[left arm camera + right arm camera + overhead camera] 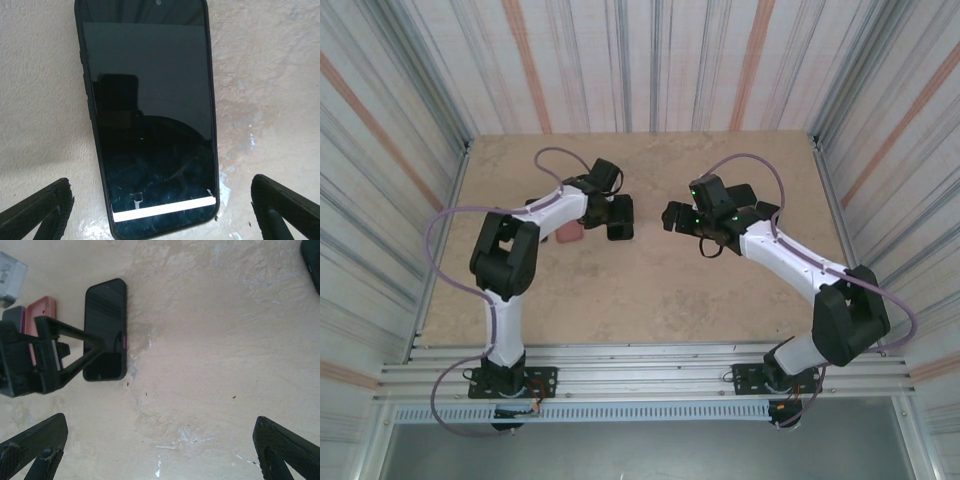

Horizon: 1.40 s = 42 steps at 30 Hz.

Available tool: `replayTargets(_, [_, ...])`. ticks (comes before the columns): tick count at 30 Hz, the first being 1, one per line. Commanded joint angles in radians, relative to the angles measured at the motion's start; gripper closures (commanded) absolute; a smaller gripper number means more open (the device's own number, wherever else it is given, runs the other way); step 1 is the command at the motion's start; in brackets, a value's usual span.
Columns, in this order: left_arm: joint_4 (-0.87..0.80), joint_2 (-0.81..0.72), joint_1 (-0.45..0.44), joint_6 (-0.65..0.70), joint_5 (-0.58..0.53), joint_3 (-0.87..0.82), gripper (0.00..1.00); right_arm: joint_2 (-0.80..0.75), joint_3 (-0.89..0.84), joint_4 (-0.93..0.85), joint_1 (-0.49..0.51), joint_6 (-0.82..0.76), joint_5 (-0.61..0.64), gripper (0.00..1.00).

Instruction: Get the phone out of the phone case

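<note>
Phone [150,125] face-up between left gripper's [160,202] spread jaws (no contact); right gripper [160,445] well right of phone, jaws apart.

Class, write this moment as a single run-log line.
left gripper: open above phone | right gripper: open over table | phone: flat, screen up, unheld

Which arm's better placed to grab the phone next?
Left. The left gripper, open, hangs directly over the phone, a finger on each side of one end. The right gripper, also open, hangs over bare table, the phone off to one side.
</note>
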Motion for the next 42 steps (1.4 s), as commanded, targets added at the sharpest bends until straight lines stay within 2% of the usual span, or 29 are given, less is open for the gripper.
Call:
replayTargets(1, [-0.075, 0.044, -0.013, 0.025, -0.106, 0.068, 0.05, -0.037, -0.026, -0.03, -0.022, -0.03, 0.017, 0.03])
replayTargets(24, [-0.218, 0.276, -0.051, -0.053, -0.197, 0.349, 0.05, -0.049, -0.054, -0.007, -0.149, -0.04, -0.106, 0.04])
replayTargets(29, [-0.243, 0.3, -0.053, -0.09, -0.239, 0.358, 0.11, -0.048, -0.056, -0.005, -0.175, -0.046, -0.142, 0.05])
replayTargets(35, [-0.252, 0.312, -0.065, -0.134, -0.227, 0.323, 0.16, -0.048, -0.064, 0.007, -0.199, -0.045, -0.173, 0.05])
replayTargets(42, [-0.217, 0.32, -0.066, -0.136, -0.22, 0.296, 0.42, -0.034, -0.053, 0.018, -0.214, -0.04, -0.2, 0.05])
